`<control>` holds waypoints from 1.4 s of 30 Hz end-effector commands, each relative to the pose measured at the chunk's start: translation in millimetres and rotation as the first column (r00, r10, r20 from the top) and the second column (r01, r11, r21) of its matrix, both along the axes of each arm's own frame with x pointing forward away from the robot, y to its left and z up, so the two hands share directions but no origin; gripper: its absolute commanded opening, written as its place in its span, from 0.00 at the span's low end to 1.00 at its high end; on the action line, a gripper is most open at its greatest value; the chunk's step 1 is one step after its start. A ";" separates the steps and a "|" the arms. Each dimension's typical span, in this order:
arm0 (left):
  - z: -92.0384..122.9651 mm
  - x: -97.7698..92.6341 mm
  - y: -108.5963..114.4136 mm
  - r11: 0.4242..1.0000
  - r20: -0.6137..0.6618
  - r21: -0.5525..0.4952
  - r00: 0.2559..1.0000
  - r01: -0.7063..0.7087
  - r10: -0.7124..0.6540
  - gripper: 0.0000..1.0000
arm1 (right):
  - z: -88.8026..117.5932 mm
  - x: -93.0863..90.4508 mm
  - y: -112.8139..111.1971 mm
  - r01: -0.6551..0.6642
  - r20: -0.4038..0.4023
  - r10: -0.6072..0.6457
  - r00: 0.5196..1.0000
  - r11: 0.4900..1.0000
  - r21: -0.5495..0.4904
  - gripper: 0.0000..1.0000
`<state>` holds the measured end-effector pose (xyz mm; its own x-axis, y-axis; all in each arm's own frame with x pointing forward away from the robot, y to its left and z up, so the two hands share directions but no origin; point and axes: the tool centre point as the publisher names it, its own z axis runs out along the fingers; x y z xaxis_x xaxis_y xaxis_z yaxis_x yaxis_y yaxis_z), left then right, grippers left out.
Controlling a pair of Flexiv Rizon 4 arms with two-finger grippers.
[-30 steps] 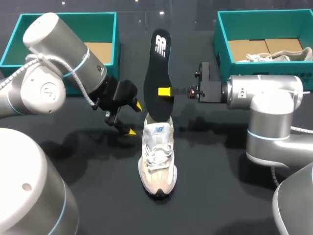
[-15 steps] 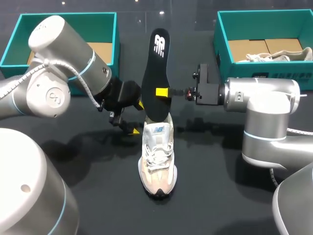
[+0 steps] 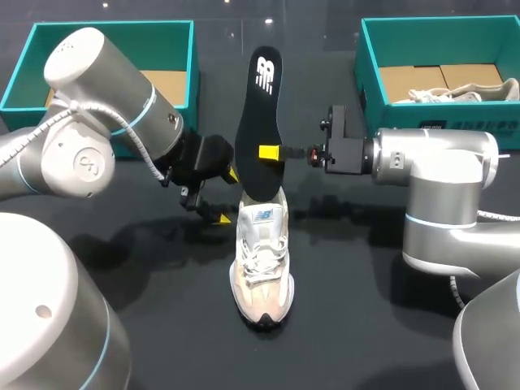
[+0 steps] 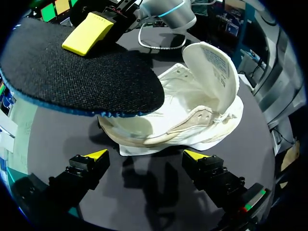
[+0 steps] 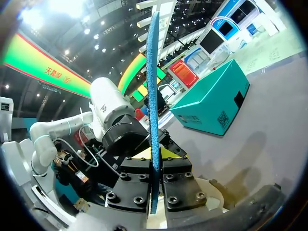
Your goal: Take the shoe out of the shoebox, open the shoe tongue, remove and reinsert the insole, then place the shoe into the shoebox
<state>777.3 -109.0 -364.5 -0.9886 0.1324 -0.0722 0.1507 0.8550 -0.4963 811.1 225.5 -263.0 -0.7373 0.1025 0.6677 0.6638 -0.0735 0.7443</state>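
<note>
From the head view, the shoe point(image 3: 261, 258) sits on the dark bench point(image 3: 366, 325) near its middle, toe toward the camera. The black insole point(image 3: 258, 122) stands nearly upright above the heel, its lower end at the shoe's opening. The right claw point(image 3: 262, 153) comes in from the side and pinches the insole about halfway up, with one yellow tip showing on the near face. The left claw point(image 3: 226, 195) hangs just beside the heel on the other side, its fingers spread wide and holding nothing. A teal left shoebox point(image 3: 114, 26) stands at the far left corner. A right shoebox point(image 3: 439, 23) at the far right holds a second shoe point(image 3: 463, 93).

In the left wrist view, the left claw point(image 4: 145, 155) is wide open with only bare bench between its tips. The shoe point(image 4: 192, 120) lies just ahead of it, not touched. The tongue point(image 4: 211, 67) is folded up and back, showing its inner label. The insole point(image 4: 82, 82) reaches over the shoe's opening, and one yellow finger of the right claw point(image 4: 89, 36) presses on its top face.

In the right wrist view, the insole point(image 5: 154, 96) shows edge-on, a thin blue line. It is clamped between the two fingers of the right claw point(image 5: 155, 156), which touch it from both sides. Beyond it are the left arm point(image 5: 110, 110) and the left shoebox point(image 5: 211, 96).
</note>
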 end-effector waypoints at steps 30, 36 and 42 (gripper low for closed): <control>3.4 -9.6 3.6 0.998 0.044 0.012 0.998 -0.054 0.054 1.00 | -14.7 0.8 6.8 -0.027 0.145 0.022 0.989 0.999 0.037 0.00; 2.5 -11.3 3.6 0.998 0.035 0.014 0.998 -0.060 0.060 1.00 | -16.2 1.1 3.7 -0.031 0.163 0.024 0.986 0.999 0.039 0.00; 1.3 -10.7 2.3 0.997 0.031 0.018 0.997 -0.073 0.073 1.00 | -18.8 0.9 2.5 -0.039 0.171 0.033 0.985 0.999 0.032 0.00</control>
